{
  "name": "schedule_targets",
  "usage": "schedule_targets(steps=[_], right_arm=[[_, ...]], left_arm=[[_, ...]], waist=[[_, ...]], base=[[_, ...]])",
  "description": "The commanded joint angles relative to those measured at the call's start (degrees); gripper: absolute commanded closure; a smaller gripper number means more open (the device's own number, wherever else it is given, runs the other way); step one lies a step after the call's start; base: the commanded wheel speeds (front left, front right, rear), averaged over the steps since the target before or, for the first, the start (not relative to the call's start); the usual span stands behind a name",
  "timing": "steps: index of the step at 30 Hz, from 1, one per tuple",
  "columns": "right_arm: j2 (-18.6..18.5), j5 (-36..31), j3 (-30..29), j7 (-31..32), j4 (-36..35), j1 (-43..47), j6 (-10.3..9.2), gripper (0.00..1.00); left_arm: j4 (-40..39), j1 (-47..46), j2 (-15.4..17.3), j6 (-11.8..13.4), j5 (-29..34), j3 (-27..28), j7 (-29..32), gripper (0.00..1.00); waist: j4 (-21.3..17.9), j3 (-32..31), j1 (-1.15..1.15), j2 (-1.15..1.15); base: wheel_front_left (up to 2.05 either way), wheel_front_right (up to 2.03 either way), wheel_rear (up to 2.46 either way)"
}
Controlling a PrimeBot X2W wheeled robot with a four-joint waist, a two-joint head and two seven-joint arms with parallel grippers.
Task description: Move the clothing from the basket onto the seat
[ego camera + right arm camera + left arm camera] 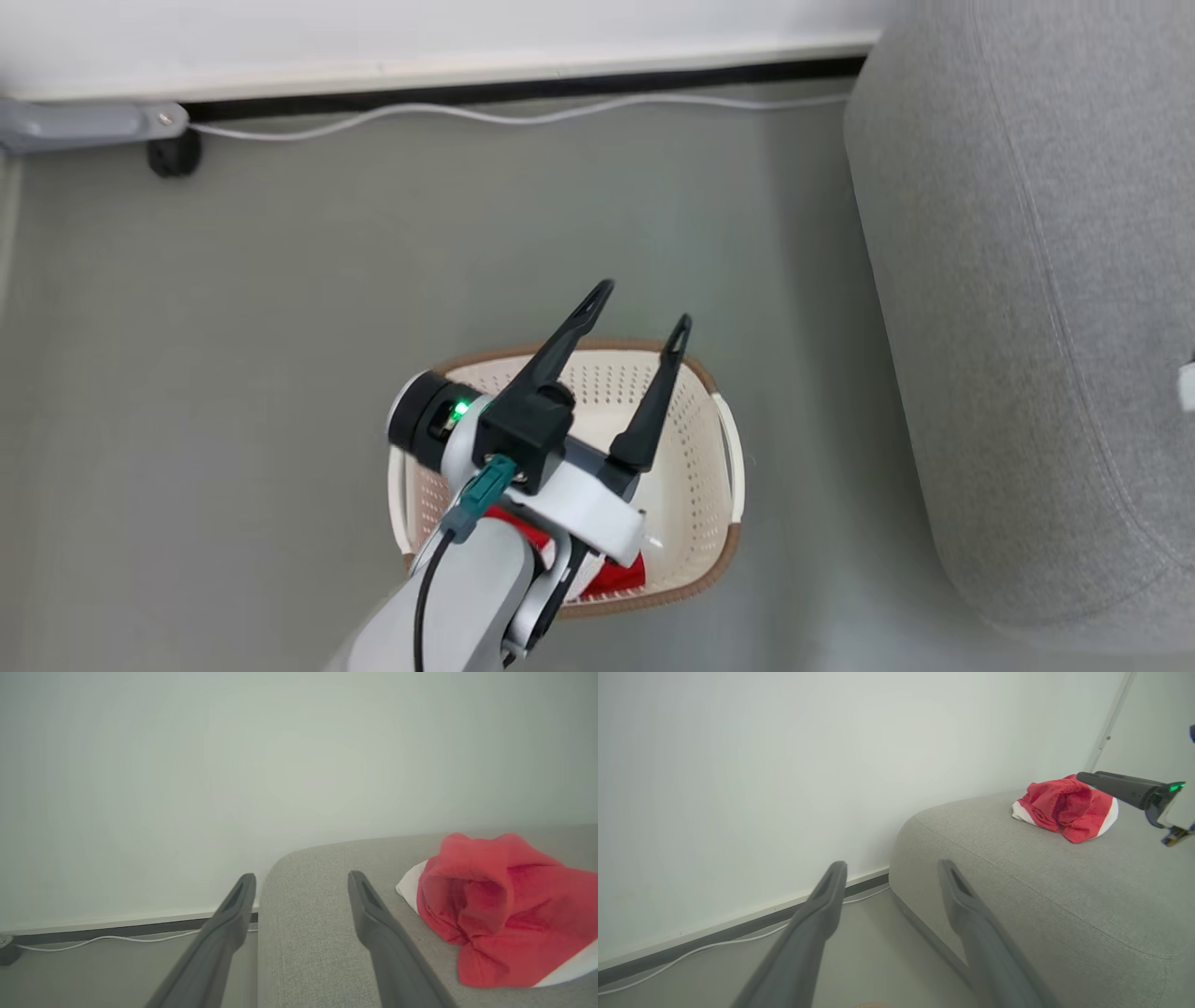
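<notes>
Head view has the left gripper [644, 303] hanging over the basket [730, 467] on the floor, fingers spread wide, nothing in them. Red clothing [621, 574] sits bunched at the basket's near end, partly under the arm. Grey seat [1027, 280] off to the right. Right gripper [301, 877] is spread wide too and empty, with a crumpled red garment [504, 905] on the seat near it.

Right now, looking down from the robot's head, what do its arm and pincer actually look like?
The left pincer has two long, dark, tapering fingers with slotted tips, on a black block. Behind it sit a white wrist housing and a green light. A teal plug feeds a black cable down the pale grey forearm. The right pincer has matching dark fingers.
</notes>
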Motion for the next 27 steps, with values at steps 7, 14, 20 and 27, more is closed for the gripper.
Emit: schedule_targets(steps=[7,14,20,27], right_arm=[[0.9,-0.8,3.3,-0.3,-5.1,5.3,0.16,0.00],[3.4,-1.9,5.7,-0.3,-8.2,10.3,0.16,0.00],[6.2,-3.0,7.0,-0.3,-10.6,14.6,0.16,0.00],[8.2,-4.8,8.9,-0.3,-13.2,19.8,0.16,0.00]], left_arm=[[-1.1,5.3,0.1,0.0,1.6,7.1,-0.3,0.00],[-0.4,11.0,0.1,-0.6,3.5,15.0,-0.3,0.00],[0.0,15.8,0.1,-1.2,5.6,21.9,-0.3,0.00],[0.1,20.8,0.1,-1.0,8.2,27.5,-0.3,0.00]], waist=[[4.0,-6.7,0.00,0.00],[5.9,-11.6,0.00,0.00],[6.4,-15.0,0.00,0.00],[6.2,-17.5,0.00,0.00]], base=[[0.00,0.00,0.00],[0.00,0.00,0.00],[0.00,0.00,0.00],[0.00,0.00,0.00]])
